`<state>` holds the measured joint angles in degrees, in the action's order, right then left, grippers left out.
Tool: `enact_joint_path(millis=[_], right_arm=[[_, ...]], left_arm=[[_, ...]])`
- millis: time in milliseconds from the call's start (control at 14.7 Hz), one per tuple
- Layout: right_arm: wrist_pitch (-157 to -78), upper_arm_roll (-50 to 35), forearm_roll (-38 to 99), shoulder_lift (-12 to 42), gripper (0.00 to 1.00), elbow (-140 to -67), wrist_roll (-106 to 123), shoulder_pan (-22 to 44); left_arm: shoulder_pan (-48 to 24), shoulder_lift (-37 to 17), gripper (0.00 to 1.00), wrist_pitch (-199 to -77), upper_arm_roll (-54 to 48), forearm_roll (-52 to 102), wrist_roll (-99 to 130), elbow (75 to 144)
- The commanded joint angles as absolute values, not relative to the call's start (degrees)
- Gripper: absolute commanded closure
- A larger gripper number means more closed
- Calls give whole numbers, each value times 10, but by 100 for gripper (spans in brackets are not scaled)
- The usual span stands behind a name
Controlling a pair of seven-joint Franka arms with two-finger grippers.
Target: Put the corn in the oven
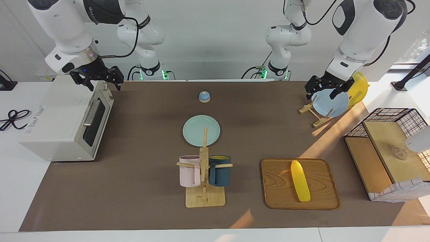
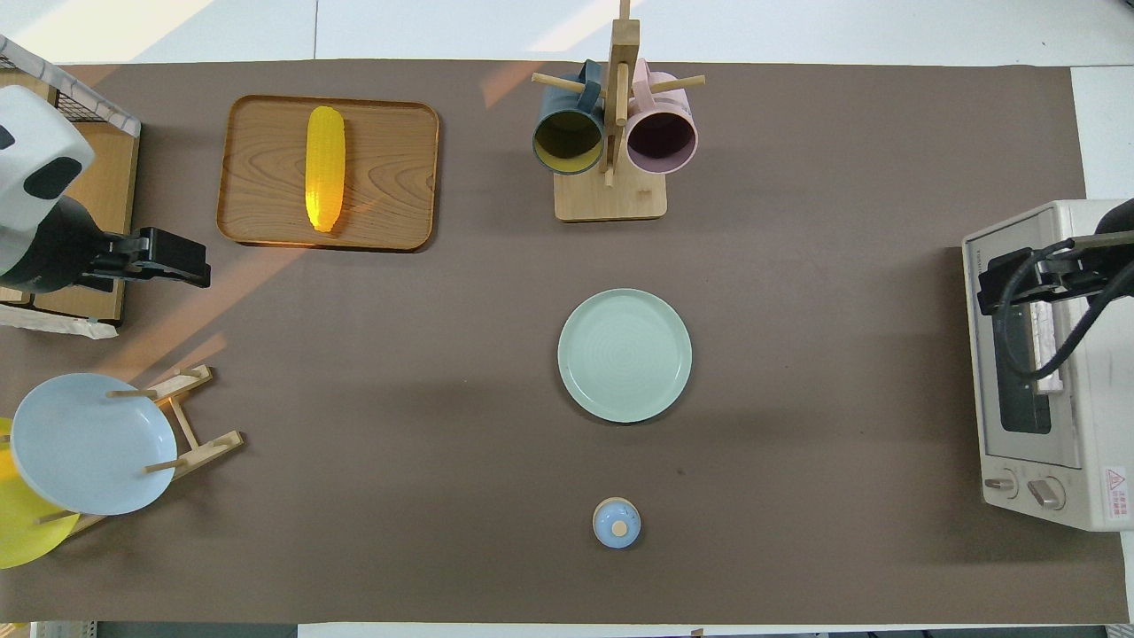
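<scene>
You have one counter (image 1: 134, 201) before you, covered by a brown mat, with two arms waiting above it. The largest thing on it is one off-white oven (image 1: 63, 121) at the right arm's end, its dark glass door closed. At the left arm's end sits one black wire basket (image 1: 389, 116) with wooden boards in it. Next in size is one wooden tray (image 1: 278, 188), just beside the basket and farther from the robots than the plate rack. One yellow corn (image 1: 300, 180) lies on this tray, well apart from the oven. One wooden mug stand (image 1: 204, 188) stands mid-counter, between the tray and the oven's end, holding two mugs: one pink mug (image 1: 188, 171) and one dark blue mug (image 1: 220, 171). One mint plate (image 1: 201, 130) lies flat, nearer to the robots than the stand. One wooden plate rack (image 1: 315, 117) holds two plates upright: one pale blue plate (image 1: 331, 106) and one yellow plate (image 1: 359, 87). One small blue bell (image 1: 204, 96) sits nearest the robots. The left gripper (image 1: 324, 91) hangs released and empty over the mat between the tray and the plate rack. The right gripper (image 1: 97, 78) hangs released and empty over the oven's top edge. The mug stand and mint plate lie between the corn and the oven.
</scene>
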<state>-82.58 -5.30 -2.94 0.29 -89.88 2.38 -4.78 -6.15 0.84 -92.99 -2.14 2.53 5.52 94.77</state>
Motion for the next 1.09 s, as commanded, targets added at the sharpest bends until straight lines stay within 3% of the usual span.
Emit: enact_joint_path(millis=[0, 749, 817, 885, 953, 1022], right_arm=[[-826, -55, -13, 9, 0, -889, 16, -52], [-846, -56, -18, -7, 0, -920, 25, -54], [-872, -55, -17, -11, 13, -937, 44, -65], [-896, -54, -17, -24, 62, -966, 79, -87], [-926, -54, -17, -38, 94, -1002, 105, -94], [-967, -54, -19, -59, 100, -1049, 129, -100]], left_arm=[[-63, 11, 0, -941, -22, 18, 54, 952], [-58, 11, 0, -950, -22, 19, 53, 952], [-57, 11, 0, -950, -22, 19, 53, 954], [-57, 11, 0, -950, -22, 19, 53, 954], [-57, 11, 0, -950, -21, 19, 53, 954], [-57, 11, 0, -950, -22, 19, 53, 954]])
